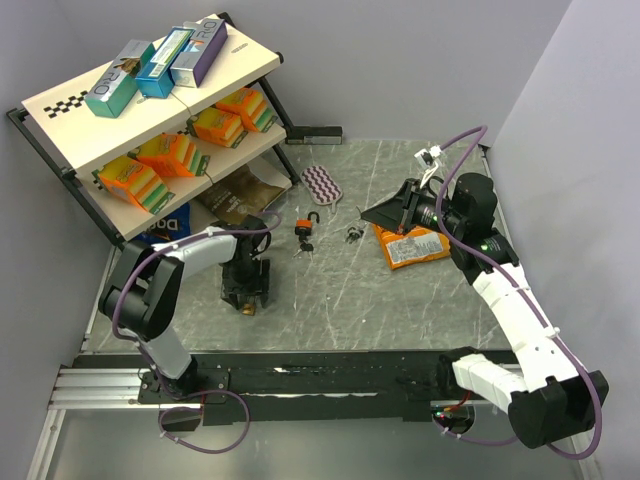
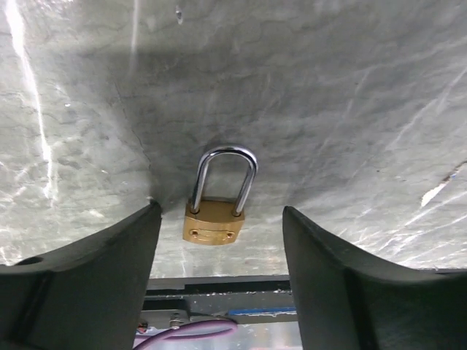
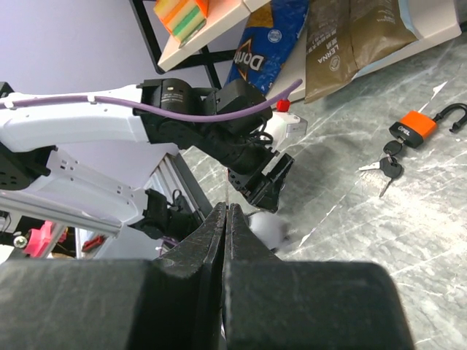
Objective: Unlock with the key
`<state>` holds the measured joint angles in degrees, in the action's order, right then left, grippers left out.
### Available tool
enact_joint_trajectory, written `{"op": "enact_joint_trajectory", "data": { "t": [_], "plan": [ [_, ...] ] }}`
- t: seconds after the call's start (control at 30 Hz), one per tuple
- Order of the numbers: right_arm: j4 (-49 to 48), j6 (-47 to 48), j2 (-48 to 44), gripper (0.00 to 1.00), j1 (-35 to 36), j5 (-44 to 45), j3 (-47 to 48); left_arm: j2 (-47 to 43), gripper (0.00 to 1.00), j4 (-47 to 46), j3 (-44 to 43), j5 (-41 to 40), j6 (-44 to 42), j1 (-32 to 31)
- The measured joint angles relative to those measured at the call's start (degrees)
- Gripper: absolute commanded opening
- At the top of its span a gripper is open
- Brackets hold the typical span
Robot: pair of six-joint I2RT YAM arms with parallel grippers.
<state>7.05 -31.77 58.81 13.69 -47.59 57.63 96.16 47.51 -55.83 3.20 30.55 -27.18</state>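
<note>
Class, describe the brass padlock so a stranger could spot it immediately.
Start at the shelf rack on the left and come toward the near edge to the left arm's pincer. Between its open fingers lies the brass padlock. Unlike the orange padlock farther in, with keys beside it, this one is gold and its shackle is shut.

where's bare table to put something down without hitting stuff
Widest bare patch: near half of the table, between left pincer and right arm, in front of the snack bag. Crowded: the middle row, orange padlock, keys, bag.
</note>
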Motion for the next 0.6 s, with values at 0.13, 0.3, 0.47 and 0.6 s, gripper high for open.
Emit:
{"op": "enact_joint_trajectory", "data": {
  "t": [0.13,0.3,0.47,0.6],
  "plan": [
    [-0.2,-0.3,0.0,0.00,0.0,0.0,0.0,0.1,0.61,0.3,0.0,-0.3,-1.1,0.0],
    [-1.1,-0.6,0.0,0.00,0.0,0.0,-0.4,0.1,0.60,0.4,0.2,-0.7,-1.4,0.4],
    [-1.5,-0.8,0.2,0.00,-0.1,0.0,-0.7,0.1,0.49,0.4,0.3,-0.9,-1.3,0.4],
    [-1.5,-0.8,0.2,0.00,-0.1,0.0,-0.7,-0.2,0.21,0.6,0.9,-2.1,-1.3,0.5]
  ]
}}
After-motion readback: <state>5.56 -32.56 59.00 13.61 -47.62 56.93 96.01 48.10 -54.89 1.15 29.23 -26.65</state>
